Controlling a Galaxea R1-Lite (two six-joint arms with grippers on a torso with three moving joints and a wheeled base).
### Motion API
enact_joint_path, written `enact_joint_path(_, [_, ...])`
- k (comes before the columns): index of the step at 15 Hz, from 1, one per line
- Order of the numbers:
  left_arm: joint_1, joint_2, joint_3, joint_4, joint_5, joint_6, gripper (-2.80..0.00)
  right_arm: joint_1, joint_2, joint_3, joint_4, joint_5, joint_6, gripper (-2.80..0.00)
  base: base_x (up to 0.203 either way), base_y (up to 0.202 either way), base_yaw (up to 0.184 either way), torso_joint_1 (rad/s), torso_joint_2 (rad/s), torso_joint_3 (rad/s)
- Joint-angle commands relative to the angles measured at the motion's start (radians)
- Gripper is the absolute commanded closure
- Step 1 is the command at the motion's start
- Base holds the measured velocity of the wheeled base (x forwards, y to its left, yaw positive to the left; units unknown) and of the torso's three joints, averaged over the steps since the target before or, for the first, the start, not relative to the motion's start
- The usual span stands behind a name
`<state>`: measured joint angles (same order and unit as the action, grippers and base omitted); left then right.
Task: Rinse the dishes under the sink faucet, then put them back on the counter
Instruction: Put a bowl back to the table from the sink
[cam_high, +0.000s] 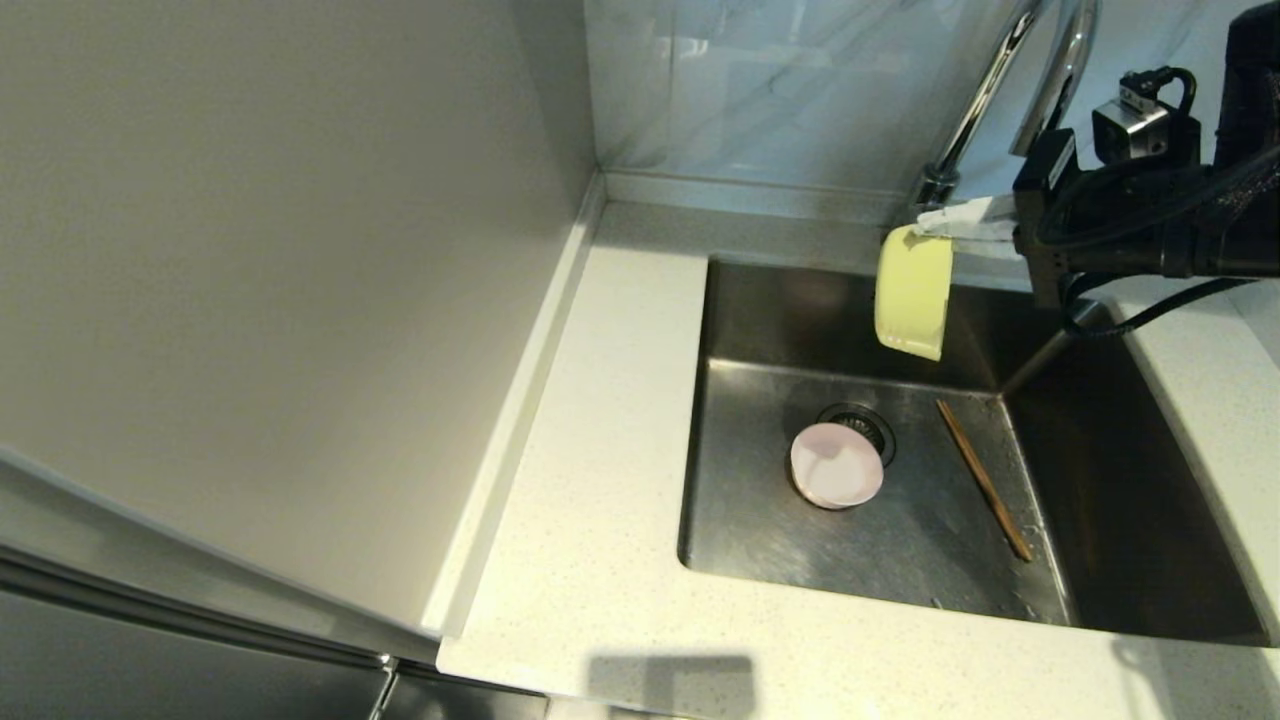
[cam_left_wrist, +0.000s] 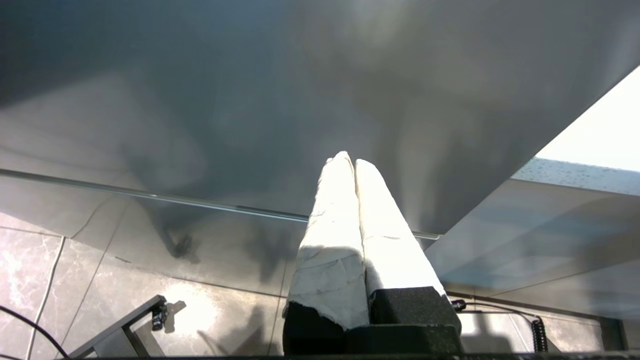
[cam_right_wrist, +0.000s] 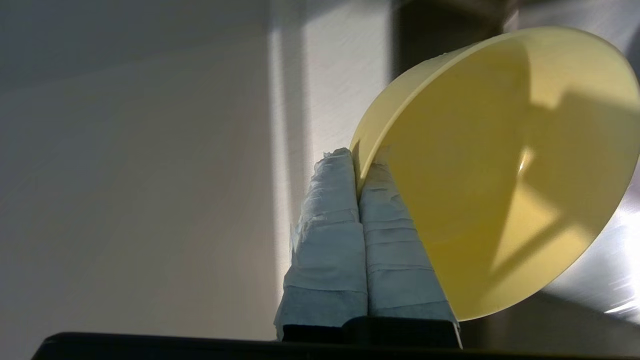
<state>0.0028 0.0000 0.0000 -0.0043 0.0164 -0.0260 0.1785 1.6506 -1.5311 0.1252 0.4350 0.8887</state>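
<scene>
Right pincer (cam_high: 935, 225) is clamped on the rim of the yellow bowl (cam_high: 913, 292), one finger inside and one outside the wall, as the right wrist view shows. We hold the bowl tipped on edge above the back of the sink (cam_high: 1120, 520), its opening turned sideways. It hangs just beside the base of the faucet (cam_high: 985, 95); the spout's mouth is in view, up and to the right of the bowl in the picture, but we cannot say whether the bowl sits under it. No water is visible.

The relation that matters, we judge, is bowl to worktop (cam_high: 600, 480): the bare stretch lies to our left of the sink, across the basin from the arm, so setting down means carrying the bowl leftward and turning it upright.

The pink bowl (cam_high: 836, 465) rests on the sink floor, touching the drain strainer (cam_high: 860, 425). The chopsticks (cam_high: 983, 478) lie flat beside it, long axis running front to back.

Left pincer (cam_left_wrist: 354, 162) is parked low beside the cabinet, fingers pressed together, holding nothing
</scene>
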Motion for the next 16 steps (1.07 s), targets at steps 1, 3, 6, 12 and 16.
enact_joint_path(1, [0.000, -0.003, 0.000, 0.000, 0.000, 0.000, 0.00, 0.034, -0.003, -0.027, 0.037, 0.011, 0.117, 0.00, 0.000, 0.000, 0.000, 0.000, 0.00, 0.000])
enact_joint_path(3, [0.000, -0.003, 0.000, 0.000, 0.000, 0.000, 0.00, 0.034, -0.002, -0.023, 0.059, 0.036, 0.217, 0.00, 0.000, 0.000, 0.000, 0.000, 0.00, 0.000])
enact_joint_path(6, [0.000, -0.003, 0.000, 0.000, 0.000, 0.000, 0.00, 0.032, 0.007, -0.035, 0.079, 0.073, 0.343, 0.00, 0.000, 0.000, 0.000, 0.000, 0.00, 0.000])
enact_joint_path(12, [0.000, -0.003, 0.000, 0.000, 0.000, 0.000, 0.00, -0.083, 0.009, -0.045, 0.079, 0.113, 0.378, 0.00, 0.000, 0.000, 0.000, 0.000, 0.00, 0.000])
enact_joint_path(16, [0.000, -0.003, 0.000, 0.000, 0.000, 0.000, 0.00, -0.242, 0.020, 0.016, 0.089, 0.121, 0.167, 0.00, 0.000, 0.000, 0.000, 0.000, 0.00, 0.000])
